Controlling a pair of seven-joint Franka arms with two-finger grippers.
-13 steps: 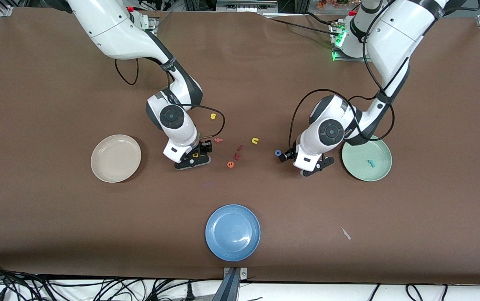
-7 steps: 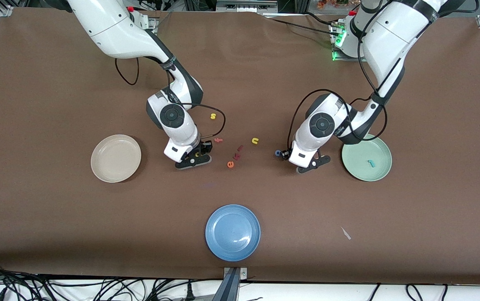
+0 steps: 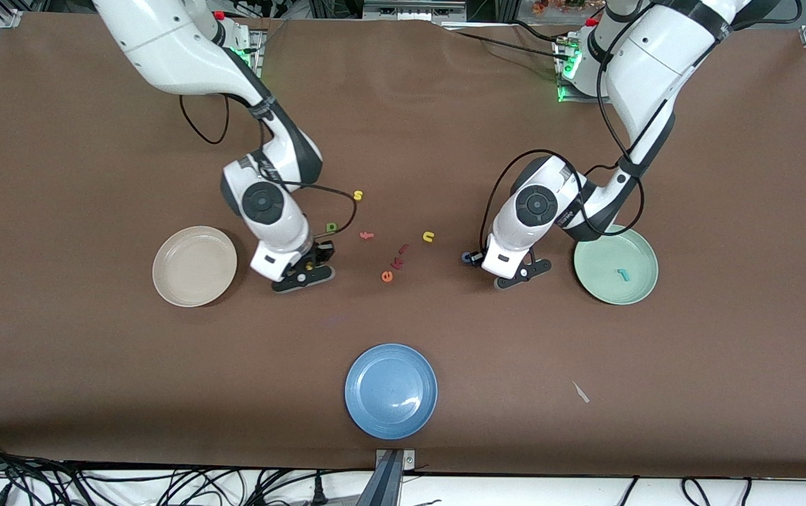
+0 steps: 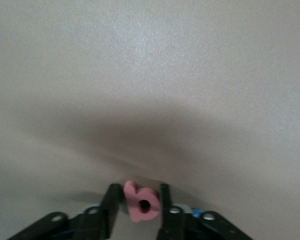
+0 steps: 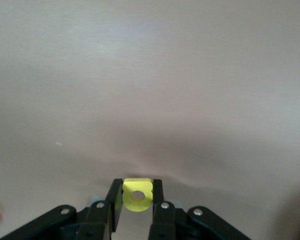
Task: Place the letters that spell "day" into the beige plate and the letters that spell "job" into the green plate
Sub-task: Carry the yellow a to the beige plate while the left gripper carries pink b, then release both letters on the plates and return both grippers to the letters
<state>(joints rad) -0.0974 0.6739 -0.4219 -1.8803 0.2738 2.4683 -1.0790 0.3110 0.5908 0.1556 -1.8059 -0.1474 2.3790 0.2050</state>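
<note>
Two grips newly made: right gripper (image 5: 135,199) pinches yellow letter (image 5: 137,195), carried toward beige plate (image 3: 195,266); left gripper (image 4: 140,205) apparently clamps coral letter (image 4: 141,201).

A wide brown matte table cover (image 3: 403,105) fills the scene; tangled black cables (image 3: 58,485) lie along its 6 o'clock edge.

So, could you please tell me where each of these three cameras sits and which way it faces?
Front view: high across the table, facing both arms, plates and letters.
Left wrist view: on the left arm's wrist, looking past the left gripper shut on the coral letter.
Right wrist view: on the right arm's wrist, showing the right gripper shut on the yellow letter.
Shared: the brown table.
</note>
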